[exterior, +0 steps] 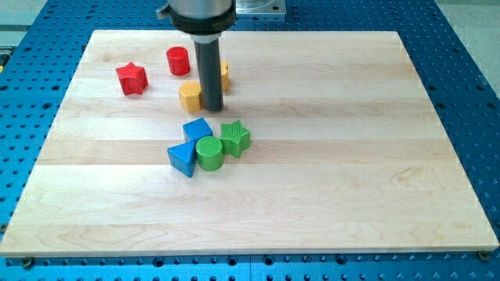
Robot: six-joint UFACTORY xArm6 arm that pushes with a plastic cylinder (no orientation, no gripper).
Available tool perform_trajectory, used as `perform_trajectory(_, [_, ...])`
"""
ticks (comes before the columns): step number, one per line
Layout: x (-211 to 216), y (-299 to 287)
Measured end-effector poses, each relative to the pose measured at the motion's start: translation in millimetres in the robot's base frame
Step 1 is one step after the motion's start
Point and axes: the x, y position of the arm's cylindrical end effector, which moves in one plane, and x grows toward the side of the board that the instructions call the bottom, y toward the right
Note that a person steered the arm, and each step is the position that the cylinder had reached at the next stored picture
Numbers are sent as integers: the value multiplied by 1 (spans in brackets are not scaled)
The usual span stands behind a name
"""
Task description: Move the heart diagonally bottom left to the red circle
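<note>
My tip (212, 108) rests on the board just right of the yellow hexagon (190, 96), touching or nearly touching it. A yellow block (224, 76), probably the heart, shows partly behind the rod on its right side. The red circle (178, 60) stands up and to the left of the rod, near the view's top. The rod hides most of the yellow block, so I cannot confirm its shape.
A red star (132, 79) lies left of the red circle. Below my tip is a cluster: blue cube (198, 129), blue triangle (182, 158), green circle (209, 153) and green star (234, 138). The wooden board (351, 156) sits on a blue perforated table.
</note>
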Motion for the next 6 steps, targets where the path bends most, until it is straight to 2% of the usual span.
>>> perform_trajectory(1, [-38,27])
perform_trajectory(2, [-47,-20])
perform_trajectory(3, [-24,-90])
perform_trajectory(5, [-26,-79])
perform_trajectory(6, [-57,-40])
